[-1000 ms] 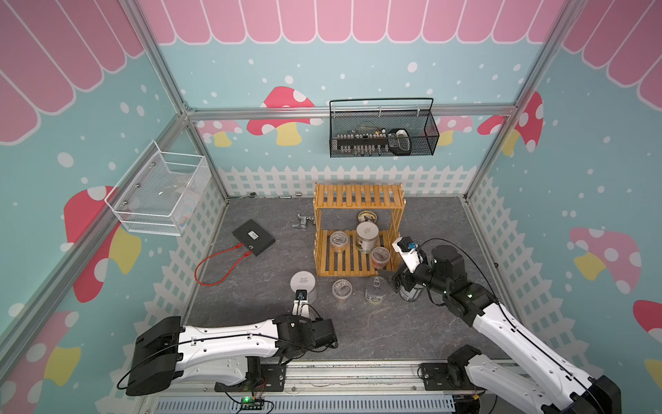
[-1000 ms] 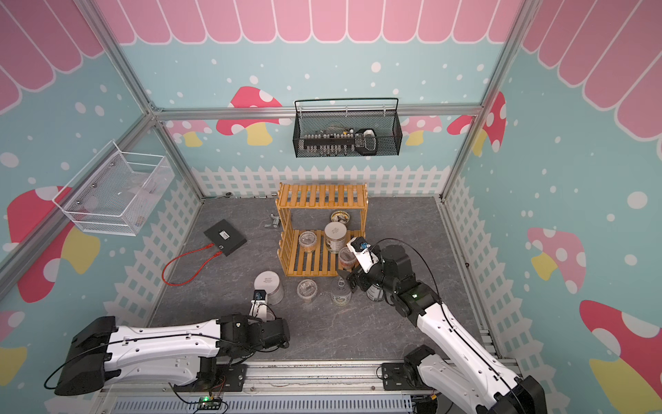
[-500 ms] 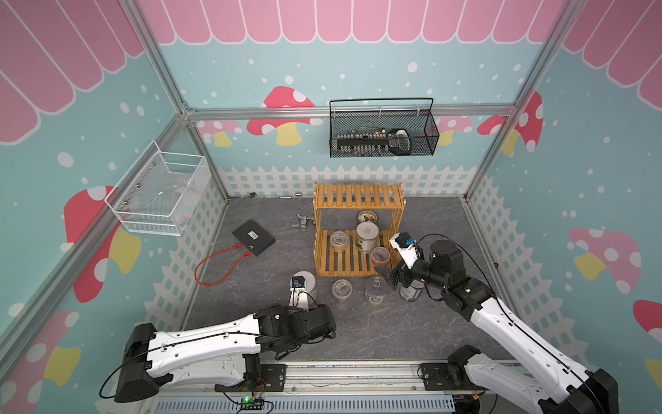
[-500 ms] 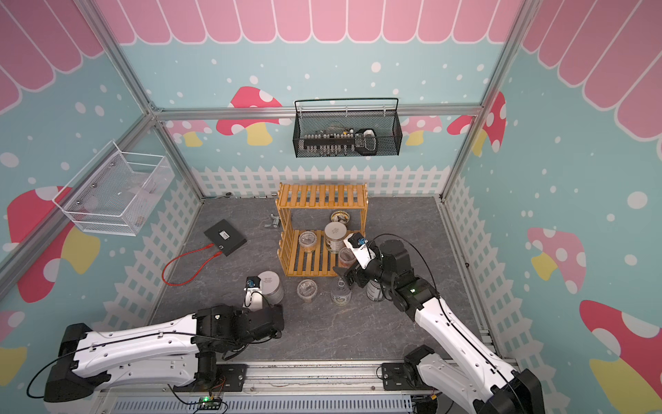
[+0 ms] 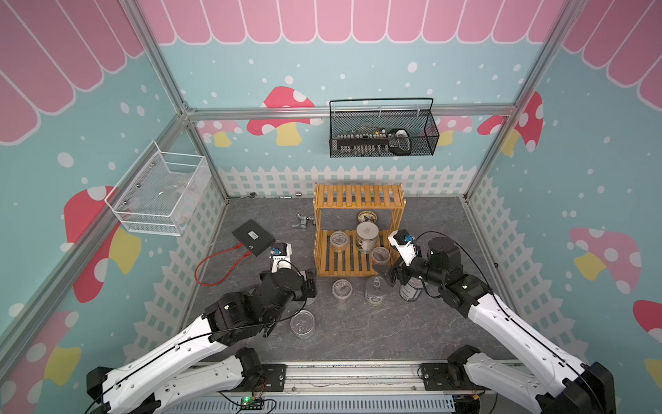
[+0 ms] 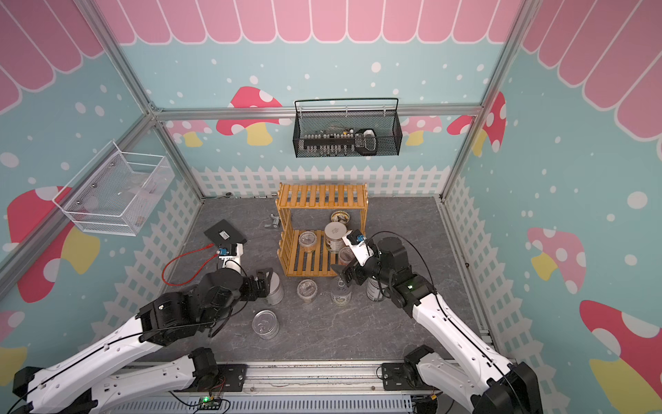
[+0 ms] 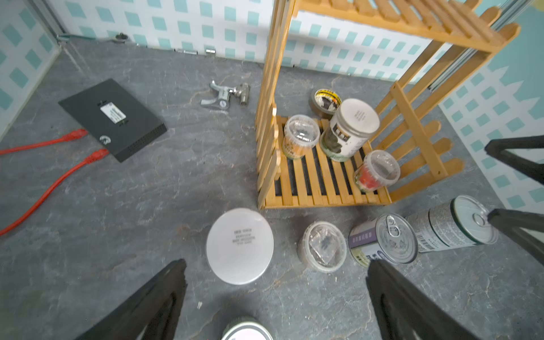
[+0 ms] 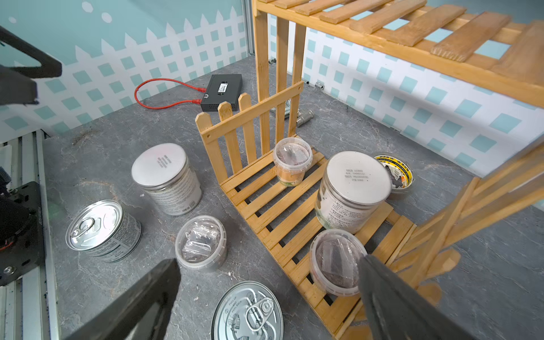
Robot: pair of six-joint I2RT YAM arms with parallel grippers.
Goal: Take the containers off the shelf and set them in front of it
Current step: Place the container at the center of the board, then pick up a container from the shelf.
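Note:
The wooden shelf (image 5: 358,195) (image 8: 265,206) holds three containers on its lower tier: a white-lidded jar (image 5: 367,233) (image 8: 353,188), a clear jar (image 5: 338,241) at the back and a clear jar (image 5: 380,255) (image 8: 335,262) at the front. On the floor before it stand a white-lidded jar (image 6: 274,286) (image 7: 240,245), a clear jar (image 5: 341,289), two tins (image 5: 376,290) (image 5: 410,291) and a nearer tin (image 5: 302,324). My left gripper (image 5: 310,283) (image 7: 276,294) hangs open and empty above the floor jar. My right gripper (image 5: 388,276) (image 8: 268,262) is open at the shelf's front right corner, one finger beside the front clear jar.
A roll of tape lies on the floor behind the shelf. A black box (image 5: 253,237) with red cable (image 5: 215,265) and a metal fitting (image 5: 302,222) lie left of the shelf. A black basket (image 5: 383,138) and a white basket (image 5: 161,193) hang on the walls.
My left arm has risen from the front tin, which stays on the floor, and swung toward the shelf, its jaws opening slightly wider. The right gripper edged closer to the shelf.

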